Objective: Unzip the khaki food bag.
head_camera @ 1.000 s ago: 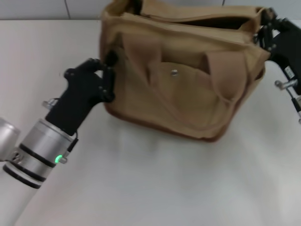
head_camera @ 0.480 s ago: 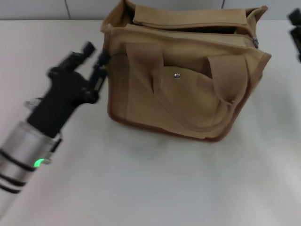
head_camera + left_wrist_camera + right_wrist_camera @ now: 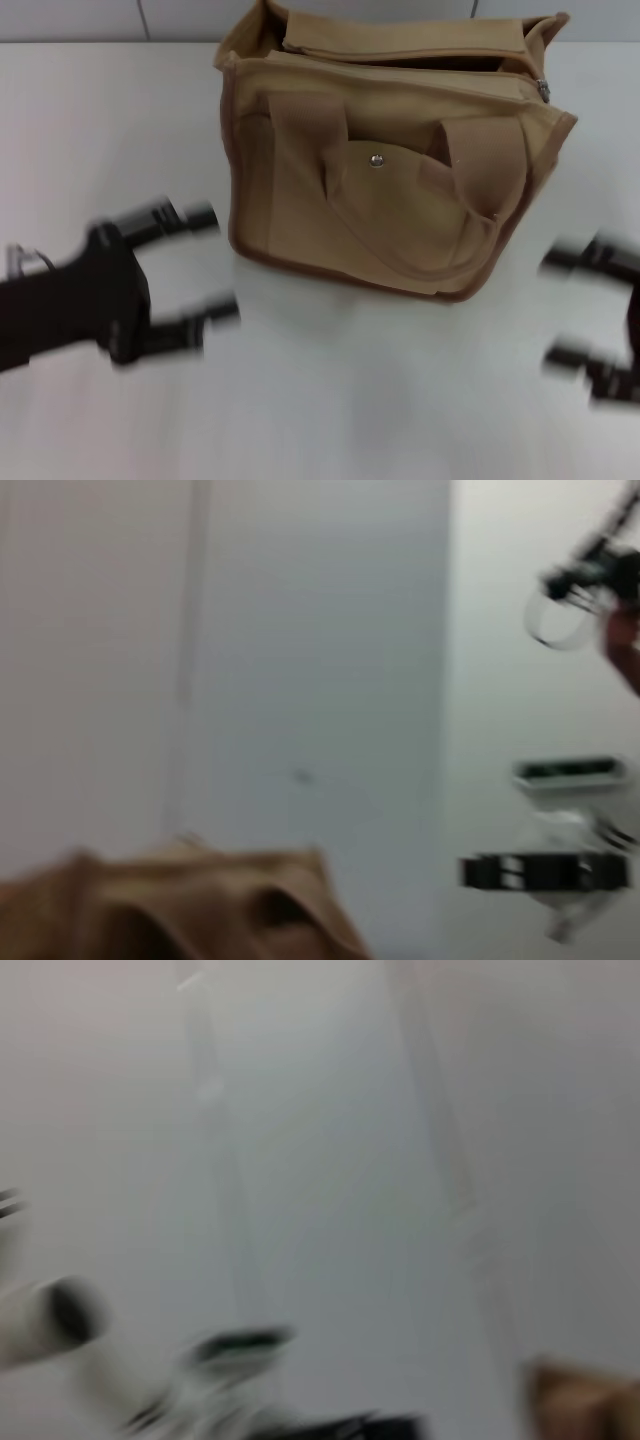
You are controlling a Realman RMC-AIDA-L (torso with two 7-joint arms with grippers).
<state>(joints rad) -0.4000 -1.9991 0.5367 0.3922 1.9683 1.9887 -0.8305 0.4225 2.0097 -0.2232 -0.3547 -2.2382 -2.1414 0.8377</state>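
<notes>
The khaki food bag stands on the white table at the back centre, its top gaping open with the metal zipper pull at its right end. Two webbing handles and a silver snap button face me. My left gripper is open and empty, low on the left, apart from the bag. My right gripper is open and empty at the right edge, below the bag's right corner. A corner of the bag shows in the left wrist view and in the right wrist view.
The white table spreads in front of the bag. A grey wall runs behind the table's far edge. Both wrist views show mostly wall, with dark equipment farther off.
Both grippers have let go of the bag and pulled back toward me, the left down and to the left, the right down the right side. The bag stays put with its top open.
</notes>
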